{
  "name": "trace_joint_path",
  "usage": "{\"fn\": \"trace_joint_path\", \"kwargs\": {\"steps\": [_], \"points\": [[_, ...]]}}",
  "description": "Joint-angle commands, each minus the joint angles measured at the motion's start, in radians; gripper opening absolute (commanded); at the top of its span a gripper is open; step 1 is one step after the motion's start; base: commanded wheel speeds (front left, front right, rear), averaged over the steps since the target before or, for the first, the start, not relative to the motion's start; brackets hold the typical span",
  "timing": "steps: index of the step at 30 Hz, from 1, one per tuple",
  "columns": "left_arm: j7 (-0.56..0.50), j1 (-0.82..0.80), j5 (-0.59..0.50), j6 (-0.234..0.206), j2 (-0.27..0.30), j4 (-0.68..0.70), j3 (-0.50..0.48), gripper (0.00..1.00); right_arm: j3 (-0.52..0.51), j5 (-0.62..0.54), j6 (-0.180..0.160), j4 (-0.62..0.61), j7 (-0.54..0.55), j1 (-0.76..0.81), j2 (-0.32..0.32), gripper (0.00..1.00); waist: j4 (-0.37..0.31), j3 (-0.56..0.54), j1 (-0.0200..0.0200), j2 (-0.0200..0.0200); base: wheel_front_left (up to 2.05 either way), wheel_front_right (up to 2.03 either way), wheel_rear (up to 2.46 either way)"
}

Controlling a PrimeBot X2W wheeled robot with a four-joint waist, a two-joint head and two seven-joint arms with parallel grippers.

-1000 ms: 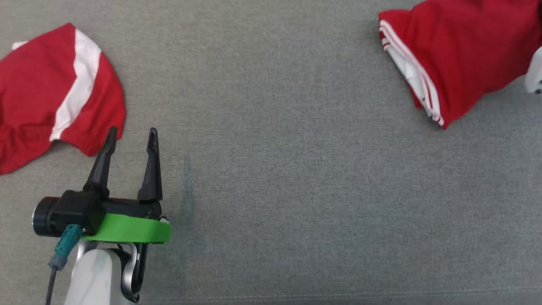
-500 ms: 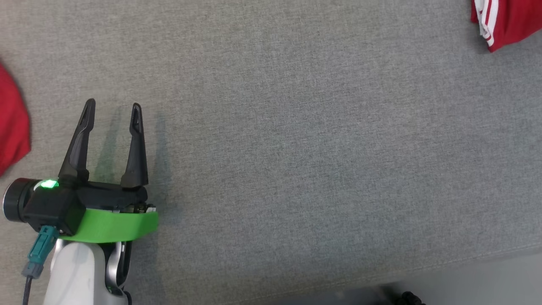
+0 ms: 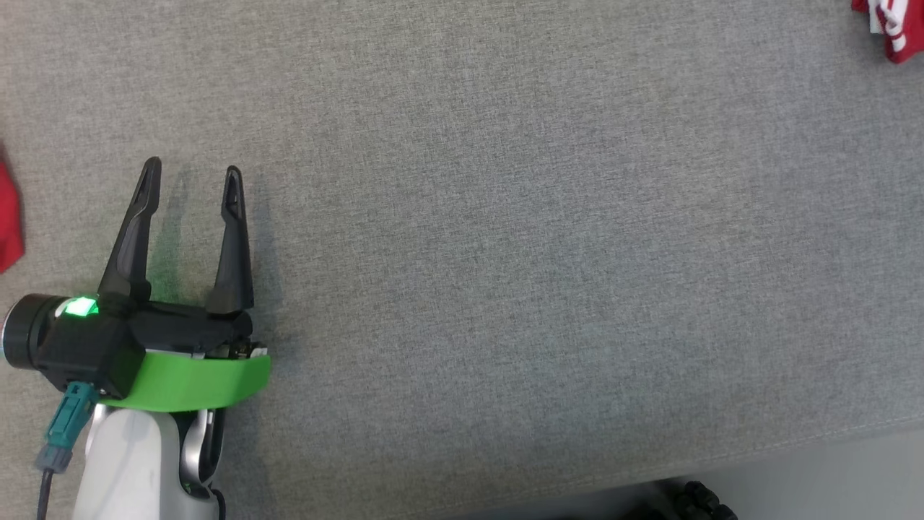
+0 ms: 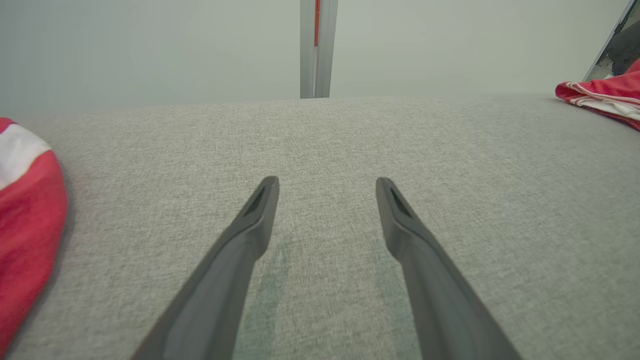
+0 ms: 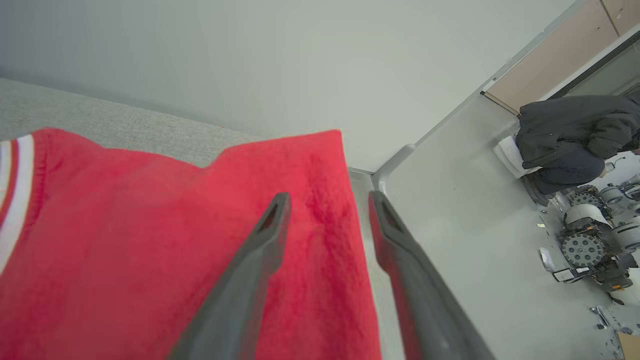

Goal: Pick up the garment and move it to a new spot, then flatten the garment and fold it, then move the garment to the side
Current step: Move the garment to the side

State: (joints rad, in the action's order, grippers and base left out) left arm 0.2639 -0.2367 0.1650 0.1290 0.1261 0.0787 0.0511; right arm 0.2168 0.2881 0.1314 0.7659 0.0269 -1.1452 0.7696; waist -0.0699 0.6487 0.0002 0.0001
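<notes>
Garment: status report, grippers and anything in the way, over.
Left gripper open, empty, over grey surface. Right gripper open, fingers spread above red garment at surface's right edge. Second red garment far left; nothing in the way.

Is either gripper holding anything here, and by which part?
Nothing is held. The left gripper is open above the gray fabric surface; the right gripper stands open over the edge of the red garment, not pinching it.
</notes>
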Motion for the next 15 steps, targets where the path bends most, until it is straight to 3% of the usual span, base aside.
{"fn": "trace_joint_path", "kwargs": {"steps": [1, 6, 15], "points": [[0.000, -0.019, 0.000, 0.003, -0.002, -0.008, 0.000, 1.00, -0.007, -0.014, -0.001, 0.006, -0.019, -0.011, -0.001, 1.00, 0.006, -0.009, -0.0002, -0.0001, 0.00, 0.00, 0.00], [0.000, 0.004, 0.008, 0.003, -0.013, -0.043, -0.010, 1.00, 0.005, -0.036, -0.001, 0.020, -0.069, 0.023, -0.041, 1.00, 0.015, -0.075, -0.0002, -0.0001, 0.00, 0.00, 0.00], [0.000, 0.116, 0.013, 0.002, -0.041, -0.134, -0.052, 1.00, 0.055, -0.016, -0.001, 0.003, -0.206, 0.158, -0.157, 1.00, 0.024, -0.308, -0.0002, -0.0001, 0.00, 0.00, 0.00]]}}
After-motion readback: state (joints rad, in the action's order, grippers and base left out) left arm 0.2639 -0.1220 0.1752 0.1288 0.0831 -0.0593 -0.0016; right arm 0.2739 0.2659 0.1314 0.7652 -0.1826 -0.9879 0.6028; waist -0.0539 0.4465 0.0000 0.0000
